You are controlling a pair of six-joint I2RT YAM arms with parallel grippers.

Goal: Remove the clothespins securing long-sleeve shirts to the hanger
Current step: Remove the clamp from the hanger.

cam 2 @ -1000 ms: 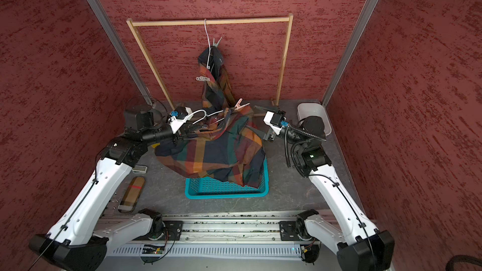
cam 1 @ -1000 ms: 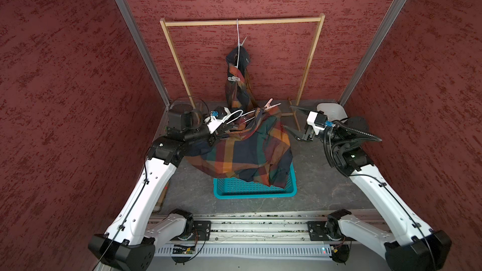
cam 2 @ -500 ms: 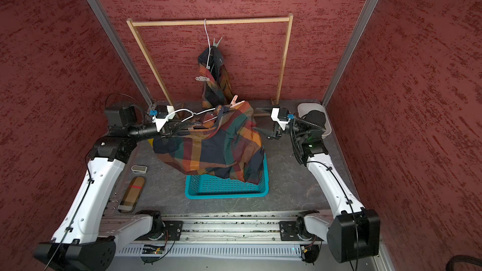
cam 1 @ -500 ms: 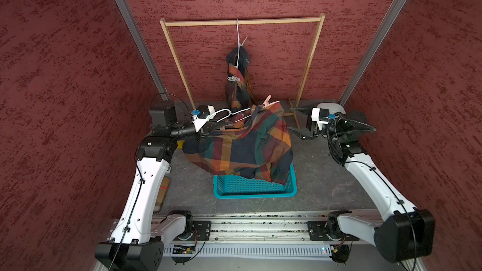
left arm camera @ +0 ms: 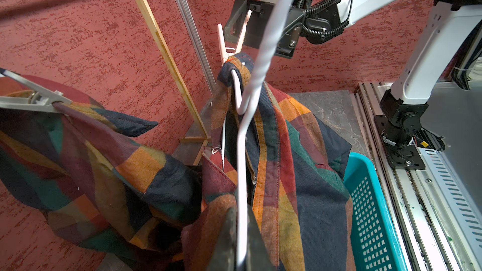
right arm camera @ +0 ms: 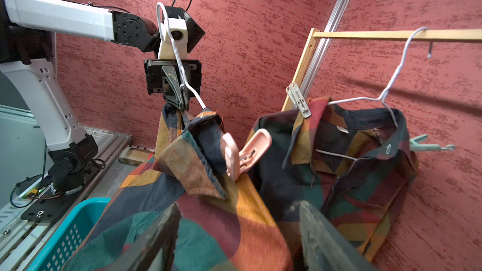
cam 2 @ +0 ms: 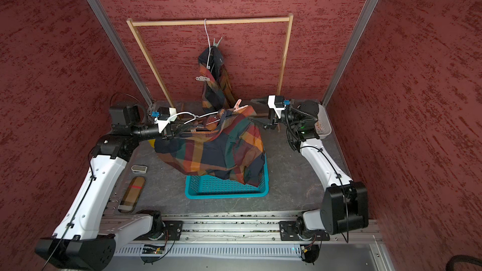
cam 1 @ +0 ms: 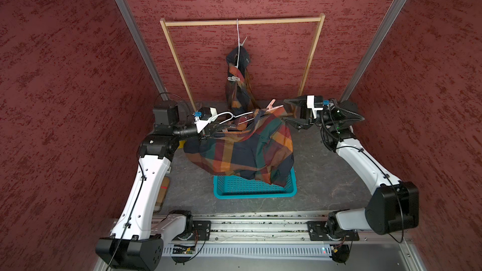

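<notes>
Right gripper [cam 1: 284,110], spread, has moved level with the pink clothespin [cam 1: 271,105], close beside it. Left gripper [right arm camera: 180,95] stays pinched on the hanger [cam 1: 229,116], so that pin looks next.

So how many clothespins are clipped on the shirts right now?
3. A pink clothespin on the front shirt over the basket; a whitish-grey clothespin and a mint green clothespin on the back shirt at the wooden rack. Folds may hide more.
</notes>
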